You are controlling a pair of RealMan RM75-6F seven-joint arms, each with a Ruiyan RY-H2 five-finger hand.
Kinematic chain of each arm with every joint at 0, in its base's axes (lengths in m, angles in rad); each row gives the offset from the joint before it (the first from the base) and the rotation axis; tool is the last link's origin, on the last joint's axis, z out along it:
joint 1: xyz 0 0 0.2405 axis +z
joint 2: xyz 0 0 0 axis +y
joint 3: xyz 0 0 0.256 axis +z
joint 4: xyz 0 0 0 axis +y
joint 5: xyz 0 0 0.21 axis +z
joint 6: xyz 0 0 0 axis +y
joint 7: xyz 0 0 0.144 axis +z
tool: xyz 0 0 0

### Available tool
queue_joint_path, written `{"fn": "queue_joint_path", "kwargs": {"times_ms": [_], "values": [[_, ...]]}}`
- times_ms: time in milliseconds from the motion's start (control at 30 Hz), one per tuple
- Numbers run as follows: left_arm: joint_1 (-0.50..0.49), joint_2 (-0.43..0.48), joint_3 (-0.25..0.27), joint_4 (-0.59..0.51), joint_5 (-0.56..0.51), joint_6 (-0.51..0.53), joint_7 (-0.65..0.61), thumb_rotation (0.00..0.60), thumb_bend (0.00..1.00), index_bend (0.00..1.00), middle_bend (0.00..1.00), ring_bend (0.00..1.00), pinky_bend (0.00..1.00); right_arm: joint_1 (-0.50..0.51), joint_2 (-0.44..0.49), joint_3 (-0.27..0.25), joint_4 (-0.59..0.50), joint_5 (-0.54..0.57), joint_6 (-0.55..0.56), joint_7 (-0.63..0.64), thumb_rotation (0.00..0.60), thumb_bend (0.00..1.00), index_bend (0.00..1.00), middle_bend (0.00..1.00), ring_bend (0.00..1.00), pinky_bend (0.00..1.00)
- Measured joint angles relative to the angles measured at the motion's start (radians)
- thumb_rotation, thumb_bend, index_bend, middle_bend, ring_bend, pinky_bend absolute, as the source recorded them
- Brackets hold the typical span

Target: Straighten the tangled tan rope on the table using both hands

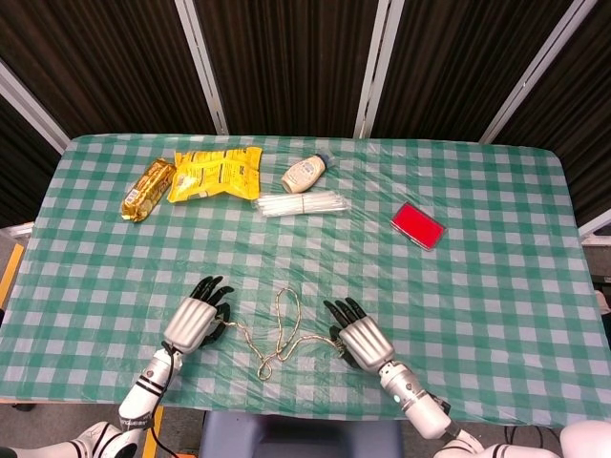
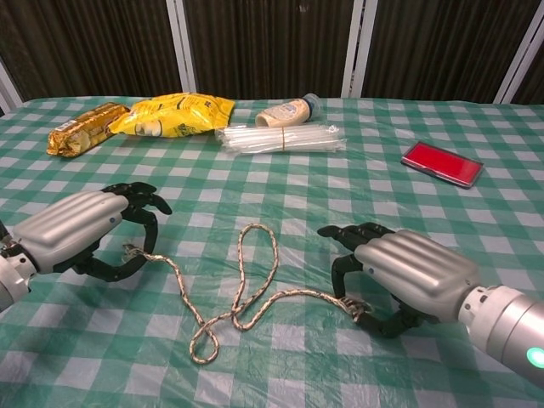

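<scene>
The tan rope (image 1: 284, 336) (image 2: 246, 293) lies tangled near the table's front edge, with one long loop pointing away from me and a small loop near me. My left hand (image 1: 196, 322) (image 2: 78, 228) curls over the rope's left end and pinches it between fingertips and thumb. My right hand (image 1: 357, 339) (image 2: 410, 270) arches over the frayed right end. Its fingers and thumb stand either side of that end with a gap between them.
At the back lie a gold snack bar (image 1: 147, 189), a yellow chip bag (image 1: 215, 173), a mayonnaise bottle (image 1: 305, 174) and a bundle of white straws (image 1: 302, 204). A red case (image 1: 418, 225) sits at the right on the green checked cloth (image 1: 496, 286).
</scene>
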Motion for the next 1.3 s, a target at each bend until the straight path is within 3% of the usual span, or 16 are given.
{"fn": "queue_joint_path", "kwargs": {"times_ms": [400,767,1067,1300], "values": [[0.0,0.0,0.0,0.004,0.001,0.0,-0.004,0.6,0.48,0.68,0.2,0.07,0.11,0.013,-0.011,-0.001,0.018,0.032,0.007,0.005,0.6,0.49,0.71,0.09,0.0,0.0],[0.001,0.007,-0.008,0.006,-0.002,0.007,-0.009,0.6,0.48,0.68,0.2,0.07,0.11,0.016,0.001,-0.002,0.008,0.015,0.053,0.039,0.6,0.49,0.77,0.14,0.0,0.0],[0.008,0.041,-0.026,0.011,-0.008,0.038,0.008,0.6,0.48,0.68,0.2,0.07,0.11,0.01,0.071,0.018,-0.034,0.008,0.104,0.074,0.6,0.5,0.77,0.14,0.0,0.0],[0.03,0.12,-0.065,0.014,-0.061,0.056,-0.007,0.6,0.48,0.67,0.2,0.07,0.11,-0.013,0.173,0.048,-0.062,0.026,0.158,0.131,0.6,0.5,0.77,0.14,0.0,0.0]]}}
